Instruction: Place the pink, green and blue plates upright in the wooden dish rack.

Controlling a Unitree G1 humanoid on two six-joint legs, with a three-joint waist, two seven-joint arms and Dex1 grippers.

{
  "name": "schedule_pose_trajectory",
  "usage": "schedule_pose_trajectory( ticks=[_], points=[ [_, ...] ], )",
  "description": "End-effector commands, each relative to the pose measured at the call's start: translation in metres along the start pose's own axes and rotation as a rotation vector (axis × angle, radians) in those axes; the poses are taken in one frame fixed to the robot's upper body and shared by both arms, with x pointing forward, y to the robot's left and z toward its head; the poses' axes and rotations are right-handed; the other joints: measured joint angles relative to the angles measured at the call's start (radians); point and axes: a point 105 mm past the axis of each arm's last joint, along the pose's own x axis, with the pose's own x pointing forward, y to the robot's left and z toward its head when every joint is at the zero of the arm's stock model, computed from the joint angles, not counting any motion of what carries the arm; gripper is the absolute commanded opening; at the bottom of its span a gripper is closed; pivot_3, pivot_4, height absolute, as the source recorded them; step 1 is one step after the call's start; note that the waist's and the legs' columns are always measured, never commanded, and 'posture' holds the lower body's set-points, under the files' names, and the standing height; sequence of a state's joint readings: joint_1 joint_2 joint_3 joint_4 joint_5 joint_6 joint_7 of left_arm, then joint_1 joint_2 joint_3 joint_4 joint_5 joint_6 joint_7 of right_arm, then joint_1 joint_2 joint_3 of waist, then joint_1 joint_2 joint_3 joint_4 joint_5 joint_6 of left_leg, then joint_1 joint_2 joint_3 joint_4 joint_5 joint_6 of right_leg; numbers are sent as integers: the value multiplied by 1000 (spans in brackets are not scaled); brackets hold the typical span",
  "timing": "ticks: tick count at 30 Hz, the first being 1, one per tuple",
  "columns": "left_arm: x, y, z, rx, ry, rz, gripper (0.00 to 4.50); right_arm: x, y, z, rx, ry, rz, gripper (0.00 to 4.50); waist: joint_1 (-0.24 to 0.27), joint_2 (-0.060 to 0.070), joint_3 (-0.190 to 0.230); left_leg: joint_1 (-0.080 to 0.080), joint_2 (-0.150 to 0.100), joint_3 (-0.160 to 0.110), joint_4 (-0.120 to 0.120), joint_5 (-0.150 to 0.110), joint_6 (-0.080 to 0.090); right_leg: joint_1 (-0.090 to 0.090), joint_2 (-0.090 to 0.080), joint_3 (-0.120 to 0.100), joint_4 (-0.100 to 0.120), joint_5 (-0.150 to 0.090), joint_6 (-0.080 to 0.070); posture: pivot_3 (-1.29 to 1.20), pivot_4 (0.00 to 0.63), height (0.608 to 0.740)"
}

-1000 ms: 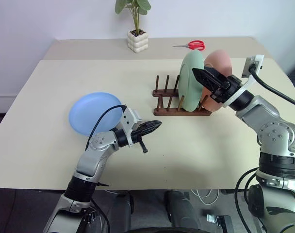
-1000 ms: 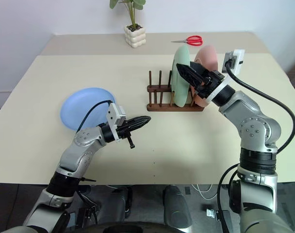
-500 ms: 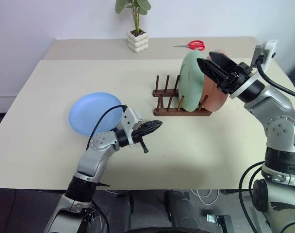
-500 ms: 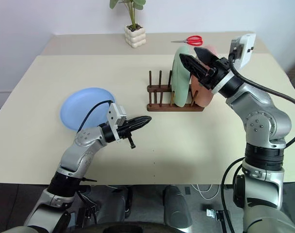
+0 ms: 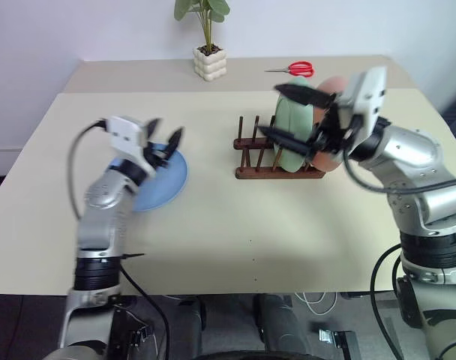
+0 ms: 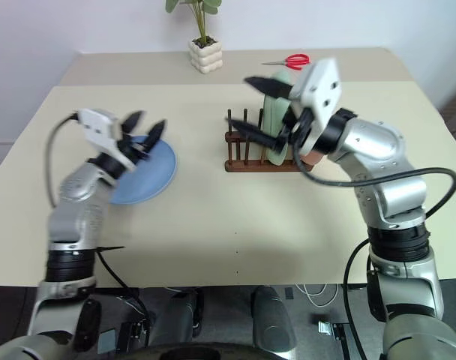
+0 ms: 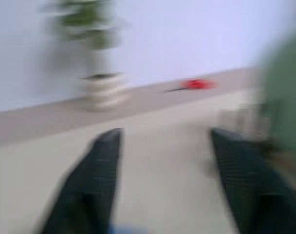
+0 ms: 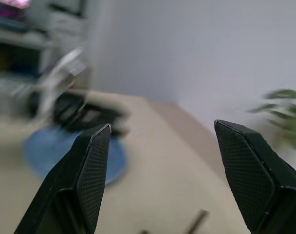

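Observation:
The blue plate (image 5: pixel 159 182) lies flat on the table's left half. My left gripper (image 5: pixel 166 133) hovers well above its far edge, open and empty; its two fingers (image 7: pixel 101 165) stand wide apart in the left wrist view. The green plate (image 5: pixel 292 117) and the pink plate (image 5: pixel 331 82) stand upright in the wooden dish rack (image 5: pixel 262 173), the pink one behind the green. My right gripper (image 5: pixel 268 109) is open and empty in front of the green plate, pointing left over the rack's free pegs. The right wrist view looks across to the blue plate (image 8: pixel 65 151).
A potted plant (image 5: pixel 206 61) and red scissors (image 5: pixel 297 70) sit along the table's far edge. The cream table (image 5: pixel 235 225) has bare room in the middle and front.
My left arm swung left and up from the table's middle to above the blue plate, and its gripper opened. My right gripper rolled and shifted left in front of the racked plates.

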State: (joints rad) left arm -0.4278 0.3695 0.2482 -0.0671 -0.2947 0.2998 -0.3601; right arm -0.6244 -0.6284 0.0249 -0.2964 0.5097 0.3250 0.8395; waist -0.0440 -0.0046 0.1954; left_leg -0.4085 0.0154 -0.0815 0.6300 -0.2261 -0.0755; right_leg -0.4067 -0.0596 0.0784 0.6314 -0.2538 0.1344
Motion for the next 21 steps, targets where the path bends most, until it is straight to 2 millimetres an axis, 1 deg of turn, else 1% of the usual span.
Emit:
schedule_pose_trajectory(
  ticks=[1,2,4,6,9,12,15,18,20,21],
  points=[
    [-11,36,5,6,38,168,4460,5,9,7,-70,-27,45,3469,5,-1,1,0,0,0,0,0,0,0,0,0,0,0,0,0,150,730],
    [-19,55,-4,6,126,263,4460,7,13,3,-93,-12,76,3469,8,-2,1,0,0,0,0,0,0,0,-1,-1,0,0,0,0,150,730],
    [-35,79,-20,-8,271,393,4460,10,20,-2,-122,5,121,3469,6,-4,1,0,-1,0,1,0,0,1,-1,-1,0,0,0,0,150,730],
    [-45,87,-31,-44,368,446,4460,13,24,-3,-127,-1,146,3469,2,-4,1,0,0,-1,1,0,0,1,-1,-1,0,0,0,0,150,730],
    [-49,82,-43,-168,445,455,4460,17,28,-6,-119,-14,160,3469,3,-5,1,0,0,-2,0,0,0,1,-1,-2,1,0,0,0,150,730],
    [-55,79,-56,-177,541,459,4460,18,29,-8,-119,-15,160,3469,3,-6,2,0,0,-2,1,0,0,1,-1,-3,1,0,0,0,150,730],
    [-56,67,-69,-192,609,413,4460,17,30,-10,-115,-7,154,3469,3,-7,2,0,0,-2,0,0,-1,1,-1,-3,1,0,0,0,150,730],
    [-55,61,-74,-210,625,383,4460,15,31,-13,-111,0,149,3469,3,-7,2,0,0,-2,0,0,-1,1,-1,-3,1,0,0,0,150,730],
    [-53,58,-75,-192,631,370,3944,15,32,-14,-106,3,145,3469,3,-7,2,0,0,-2,0,0,-1,1,-1,-3,1,0,0,0,150,730],
    [-53,58,-75,-185,629,374,3604,14,32,-14,-105,4,143,3469,3,-7,2,0,0,-2,0,0,-1,1,-1,-3,1,0,0,0,150,730]
  ],
)
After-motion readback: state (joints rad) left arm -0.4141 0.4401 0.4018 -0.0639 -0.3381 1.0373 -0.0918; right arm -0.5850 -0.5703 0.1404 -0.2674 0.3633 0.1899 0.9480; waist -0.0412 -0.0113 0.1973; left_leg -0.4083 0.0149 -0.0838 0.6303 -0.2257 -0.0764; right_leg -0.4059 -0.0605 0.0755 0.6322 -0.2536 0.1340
